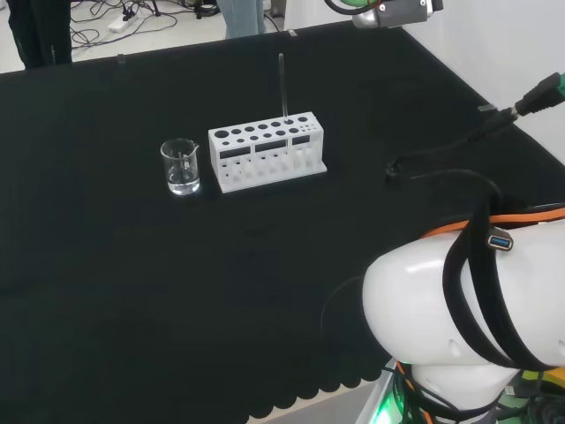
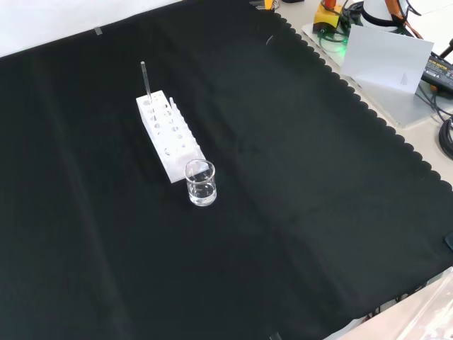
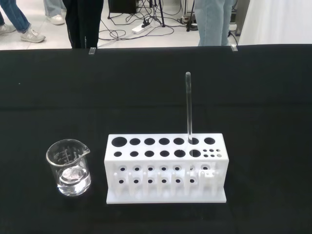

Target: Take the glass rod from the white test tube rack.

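Two items of ware stand on the black cloth in the head view: a white test tube rack a little beyond the cloth's middle, towards its far edge, and a clear glass beaker just beside the rack's left end, apart from it. The glass rod stands upright in a hole of the rack's back row, near the right end. The arm's white link sits at the cloth's near right corner, wrapped by black cables.

Front view: the rack runs lengthwise away from the camera, left of the cloth's middle and towards the far edge. The rod rises from the rack's far end. The beaker stands at the rack's near end, very close to it; contact cannot be judged. A little clear liquid lies in its bottom.

Wrist view: the rack faces the camera squarely, with two rows of large holes and a cluster of small holes at one end. The rod is seated in the back-row large hole next to the small holes, upright. The beaker stands clear of the rack's opposite end, spout towards the rack.

Hand state: cannot tell
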Robot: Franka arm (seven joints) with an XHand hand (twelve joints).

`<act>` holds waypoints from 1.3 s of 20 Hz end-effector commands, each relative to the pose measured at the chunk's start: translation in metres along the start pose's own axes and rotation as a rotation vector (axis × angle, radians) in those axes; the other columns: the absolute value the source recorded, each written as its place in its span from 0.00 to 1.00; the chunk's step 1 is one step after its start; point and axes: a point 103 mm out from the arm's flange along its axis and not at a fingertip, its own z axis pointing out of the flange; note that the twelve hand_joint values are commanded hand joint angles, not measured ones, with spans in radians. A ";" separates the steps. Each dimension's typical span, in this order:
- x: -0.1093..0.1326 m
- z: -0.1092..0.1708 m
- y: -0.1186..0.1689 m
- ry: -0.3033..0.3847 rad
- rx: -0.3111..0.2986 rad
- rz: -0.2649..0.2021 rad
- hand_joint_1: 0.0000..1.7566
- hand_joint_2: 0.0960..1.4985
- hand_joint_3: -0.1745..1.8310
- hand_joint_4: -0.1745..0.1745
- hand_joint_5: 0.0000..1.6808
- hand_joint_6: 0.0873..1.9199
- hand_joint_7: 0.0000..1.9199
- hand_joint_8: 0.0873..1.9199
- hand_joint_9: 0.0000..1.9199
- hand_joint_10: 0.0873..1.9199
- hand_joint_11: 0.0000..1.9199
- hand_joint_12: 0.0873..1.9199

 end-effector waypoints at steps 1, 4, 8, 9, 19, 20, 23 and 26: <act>0.006 -0.055 -0.068 -0.033 -0.072 0.090 0.55 0.36 0.45 0.05 0.09 0.12 0.11 0.37 0.31 0.22 0.20 0.66; 0.010 -0.060 -0.074 -0.053 -0.076 0.100 0.50 0.41 0.41 0.07 0.10 0.01 0.03 0.41 0.12 0.38 0.02 0.75; 0.007 -0.060 -0.075 -0.043 -0.080 0.103 0.50 0.41 0.41 0.06 0.11 0.00 0.03 0.42 0.08 0.43 0.00 0.76; 0.006 -0.059 -0.075 -0.042 -0.079 0.104 0.50 0.41 0.41 0.06 0.11 0.00 0.03 0.42 0.08 0.43 0.00 0.76; 0.008 -0.057 -0.074 -0.052 -0.076 0.110 0.50 0.41 0.41 0.06 0.12 0.00 0.04 0.42 0.10 0.43 0.06 0.75; 0.008 -0.057 -0.074 -0.053 -0.075 0.110 0.50 0.41 0.42 0.06 0.13 0.00 0.04 0.42 0.11 0.43 0.06 0.75; 0.008 -0.056 -0.074 -0.048 -0.072 0.114 0.50 0.41 0.42 0.06 0.13 0.00 0.04 0.42 0.11 0.43 0.07 0.75; 0.007 -0.054 -0.073 -0.042 -0.064 0.116 0.50 0.42 0.42 0.05 0.13 0.00 0.05 0.42 0.13 0.42 0.09 0.74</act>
